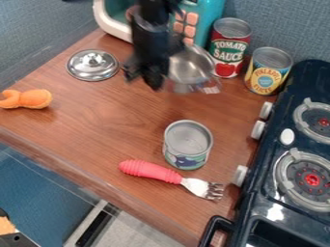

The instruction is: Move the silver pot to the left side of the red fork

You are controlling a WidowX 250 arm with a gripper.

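My gripper (145, 77) hangs over the upper middle of the counter, between the silver lid and the silver pot. The silver pot (192, 66) is just right of the gripper, in front of the teal microwave and left of the tomato sauce can. Its near side is blurred, and it is raised off the wood, held in my gripper. The red fork (151, 171) lies near the front edge, with its red handle to the left and its metal tines to the right.
An open tin can (187, 144) stands just behind the fork. The silver lid (93, 64) and an orange toy (27, 99) are at left. Tomato sauce (229, 48) and pineapple cans (268, 71) stand behind, near the microwave (205, 24). A dark stove (270, 193) borders the right.
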